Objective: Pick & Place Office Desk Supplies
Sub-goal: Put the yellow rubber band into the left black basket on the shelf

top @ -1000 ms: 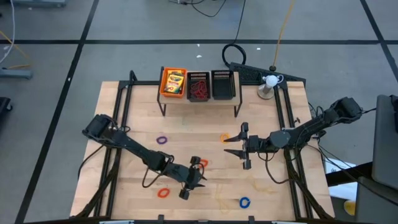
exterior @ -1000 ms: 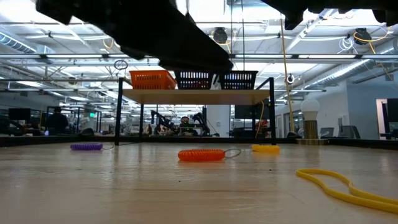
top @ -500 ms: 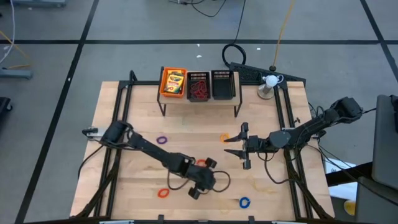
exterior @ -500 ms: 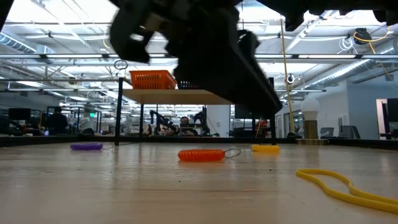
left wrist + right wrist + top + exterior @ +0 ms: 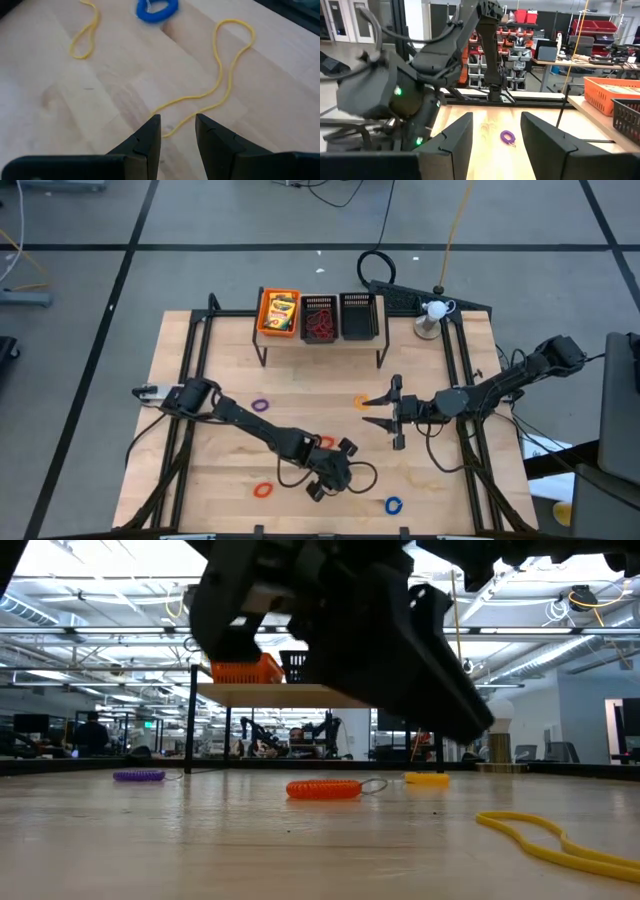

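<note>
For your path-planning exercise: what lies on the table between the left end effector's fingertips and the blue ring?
Only bare wood and part of a thin yellow looped band, as the left wrist view shows between the left end effector and the blue ring.

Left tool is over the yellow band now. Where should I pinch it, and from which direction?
Probably straight down on the doubled stretch of the yellow band just ahead of the left tool. It lies flat and thin on the table, and two strands run close together there.

blue ring [image 5: 157,10], yellow band [image 5: 210,85], purple ring [image 5: 261,405], orange bin [image 5: 278,313], black bins [image 5: 340,317]
</note>
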Robot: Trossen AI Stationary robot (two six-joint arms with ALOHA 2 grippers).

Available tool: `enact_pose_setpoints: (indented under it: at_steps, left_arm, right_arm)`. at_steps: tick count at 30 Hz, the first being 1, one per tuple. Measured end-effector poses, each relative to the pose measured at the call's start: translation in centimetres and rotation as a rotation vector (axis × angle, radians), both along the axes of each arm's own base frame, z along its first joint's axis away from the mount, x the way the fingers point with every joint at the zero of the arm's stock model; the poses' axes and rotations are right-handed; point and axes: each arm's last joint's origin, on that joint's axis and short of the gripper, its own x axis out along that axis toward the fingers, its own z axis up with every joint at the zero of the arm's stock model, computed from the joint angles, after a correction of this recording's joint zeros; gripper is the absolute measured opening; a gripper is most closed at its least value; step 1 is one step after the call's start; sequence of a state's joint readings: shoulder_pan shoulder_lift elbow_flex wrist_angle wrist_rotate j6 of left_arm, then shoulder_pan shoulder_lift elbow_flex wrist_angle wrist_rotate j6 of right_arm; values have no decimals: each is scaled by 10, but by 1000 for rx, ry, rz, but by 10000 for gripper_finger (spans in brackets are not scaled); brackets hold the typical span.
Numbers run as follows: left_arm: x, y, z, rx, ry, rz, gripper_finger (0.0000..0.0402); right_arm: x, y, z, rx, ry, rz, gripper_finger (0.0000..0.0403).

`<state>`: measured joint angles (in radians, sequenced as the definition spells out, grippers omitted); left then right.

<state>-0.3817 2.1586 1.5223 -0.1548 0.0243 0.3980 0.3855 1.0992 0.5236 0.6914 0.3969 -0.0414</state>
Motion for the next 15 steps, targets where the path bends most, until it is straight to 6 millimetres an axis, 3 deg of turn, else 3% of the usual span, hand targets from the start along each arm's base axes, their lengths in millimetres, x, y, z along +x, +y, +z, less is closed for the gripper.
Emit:
enact_pose_setpoints:
  at_steps: [10,15]
  left_arm:
    - [8,-8,-22,-88,-10,-5,118]
    - [10,-8,-20,-115,-26,27,118]
  right_arm:
    - [0,0,-2,0,19,1,155]
    - [0,0,-6,20,61,5,155]
